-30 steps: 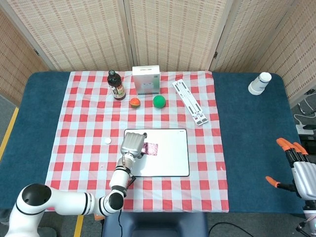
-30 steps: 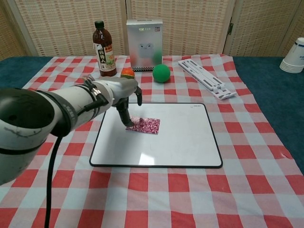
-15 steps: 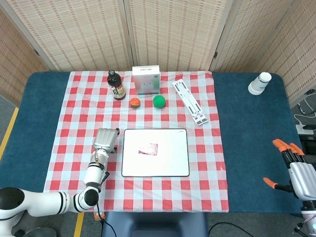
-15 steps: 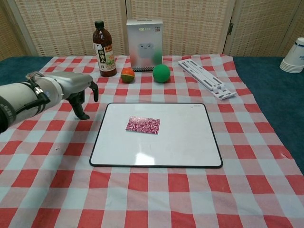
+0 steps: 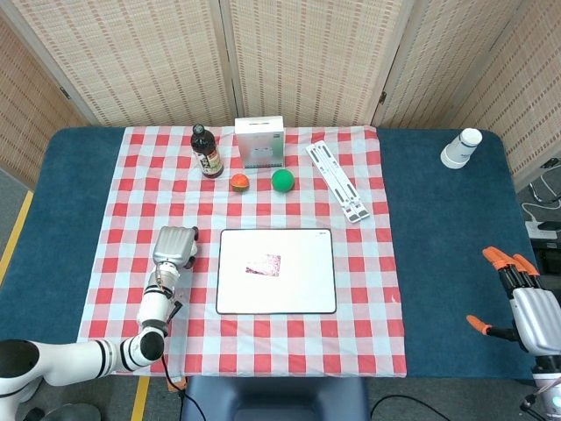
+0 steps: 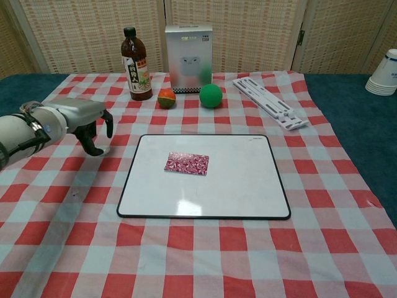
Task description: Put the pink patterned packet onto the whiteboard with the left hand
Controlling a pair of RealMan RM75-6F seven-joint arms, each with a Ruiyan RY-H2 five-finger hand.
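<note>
Bottle (image 6: pixel 136 65), balls (image 6: pixel 211 95) behind whiteboard (image 6: pixel 248 180)

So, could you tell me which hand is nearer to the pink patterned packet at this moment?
The left. The left hand is above the checked cloth just off the whiteboard's left edge, beside the pink patterned packet. The right hand is far off at the table's right edge.

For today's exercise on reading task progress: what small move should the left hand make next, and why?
Probably draw the left hand farther back toward rest. The pink patterned packet already lies flat on the whiteboard, and the hand holds nothing, left of the board.
</note>
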